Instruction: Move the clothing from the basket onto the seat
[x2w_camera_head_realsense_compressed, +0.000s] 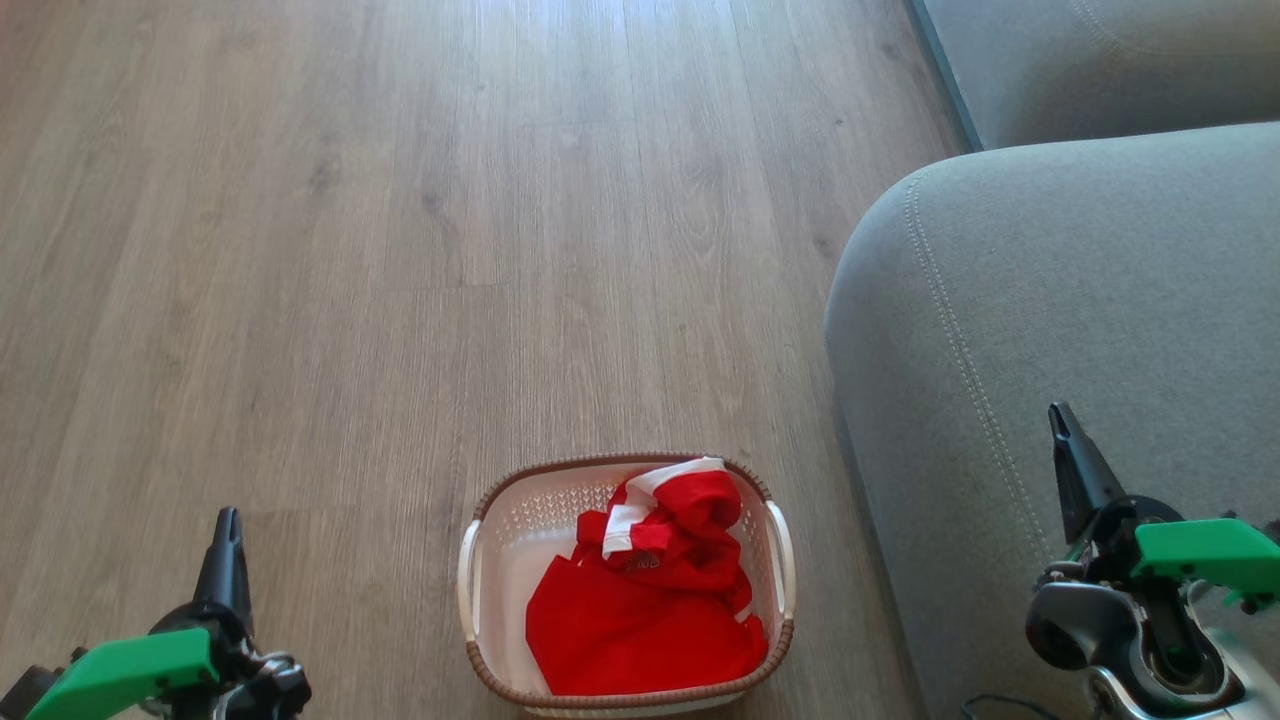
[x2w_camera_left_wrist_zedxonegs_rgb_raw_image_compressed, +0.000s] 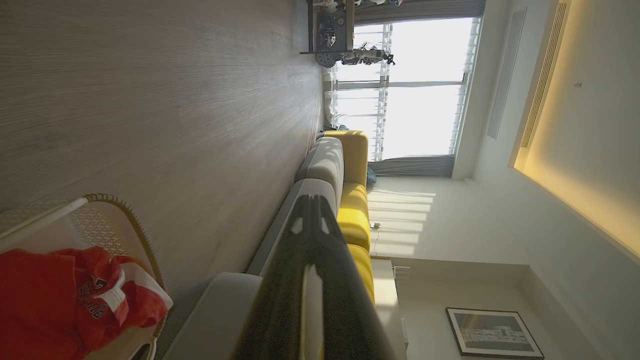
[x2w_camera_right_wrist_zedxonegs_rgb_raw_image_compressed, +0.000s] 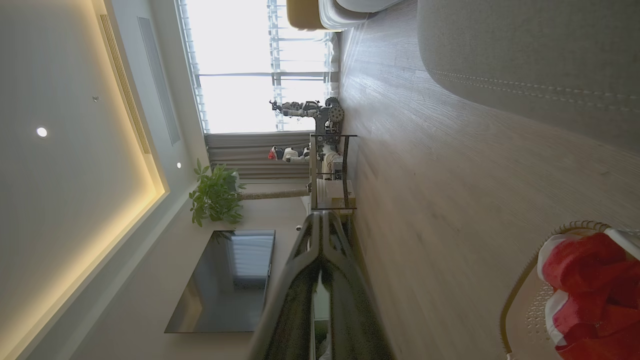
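Note:
Red clothing with white trim lies bunched inside the white perforated basket, which stands on the wood floor at the bottom middle of the head view. The grey sofa seat rises just right of it. My left gripper hangs shut, low at the left, well apart from the basket. Over the sofa's front, at the lower right, my right gripper is shut and holds nothing. The left wrist view has the clothing, the basket and the sofa; the right wrist view has the clothing and the basket.
Wood floor spreads wide to the left and ahead of the basket. A second grey sofa section lies at the top right. Far off stand a metal shelf rack, a potted plant and a dark screen.

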